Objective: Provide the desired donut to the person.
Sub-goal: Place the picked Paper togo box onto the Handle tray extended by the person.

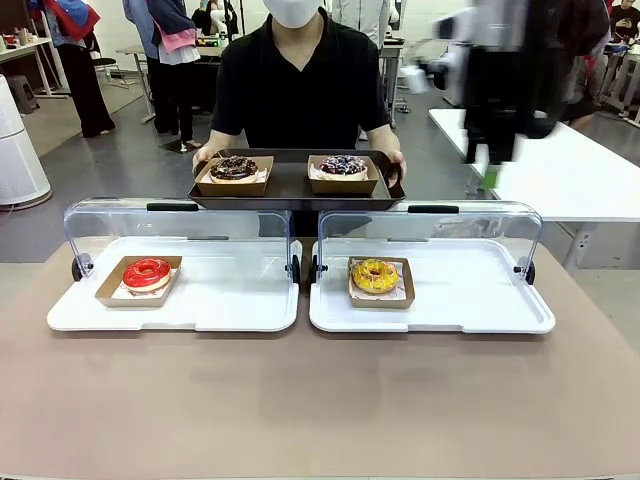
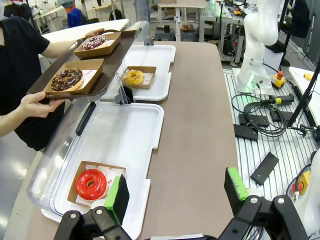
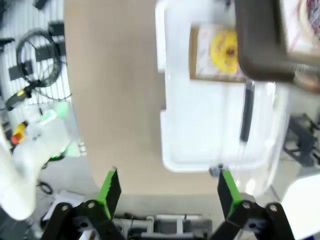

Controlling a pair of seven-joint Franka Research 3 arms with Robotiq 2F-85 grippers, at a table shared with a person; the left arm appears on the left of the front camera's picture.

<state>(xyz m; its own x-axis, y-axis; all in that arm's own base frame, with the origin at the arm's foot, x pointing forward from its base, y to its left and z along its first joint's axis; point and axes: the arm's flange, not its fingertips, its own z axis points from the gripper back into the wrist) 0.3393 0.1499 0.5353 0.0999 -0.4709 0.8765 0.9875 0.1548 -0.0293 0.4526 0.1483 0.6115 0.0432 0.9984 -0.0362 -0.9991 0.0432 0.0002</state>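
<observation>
This is a robotics lab set up like a bakery counter. A brown bench (image 1: 320, 400) carries two white display trays (image 1: 200, 310) with clear hinged covers (image 1: 180, 225). Beside it, a white robot arm base (image 2: 257, 45) stands on a slotted aluminium plate (image 2: 265, 150) among loose cables (image 2: 260, 107), and more white worktables (image 1: 570, 170) stand on the grey floor behind.

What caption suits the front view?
Person holds out tray with two boxed donuts above red donut and yellow donut.
</observation>
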